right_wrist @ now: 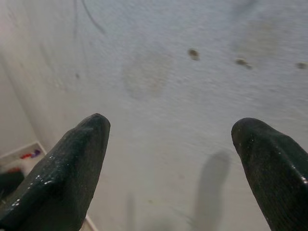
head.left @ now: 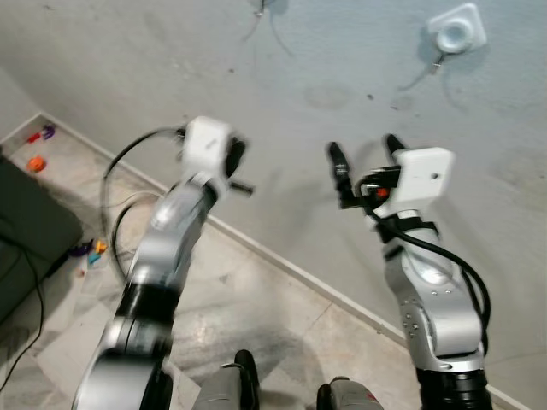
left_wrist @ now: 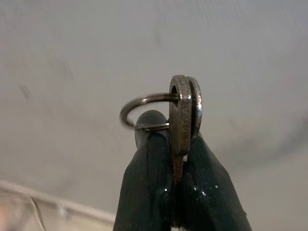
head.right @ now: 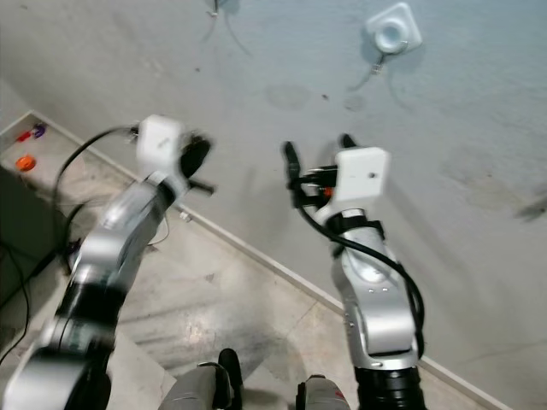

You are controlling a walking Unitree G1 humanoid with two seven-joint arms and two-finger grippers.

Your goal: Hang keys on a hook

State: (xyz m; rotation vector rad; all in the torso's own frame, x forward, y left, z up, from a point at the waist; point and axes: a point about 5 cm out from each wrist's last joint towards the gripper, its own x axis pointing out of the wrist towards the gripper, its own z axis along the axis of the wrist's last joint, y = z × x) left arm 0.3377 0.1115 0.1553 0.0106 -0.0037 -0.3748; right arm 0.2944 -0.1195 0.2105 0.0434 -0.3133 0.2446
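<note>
A white square hook (head.left: 455,30) is fixed high on the pale wall, up and to the right of both grippers. My left gripper (left_wrist: 173,139) is shut on the keys (left_wrist: 185,113): flat metal key heads stand edge-on between the fingers, and a wire ring loops off to one side. In the left eye view this left gripper (head.left: 238,171) is raised toward the wall, blurred, well left of and below the hook. My right gripper (head.left: 366,154) is open and holds nothing. It points at the wall below the hook, with bare wall between its fingertips (right_wrist: 82,144).
A small fitting (head.left: 261,8) with hanging wires sits at the top of the wall. A white baseboard (head.left: 282,265) runs along the tiled floor. At the left are a dark soft object (head.left: 26,226), a black cable (head.left: 34,282) and small coloured toys (head.left: 36,162).
</note>
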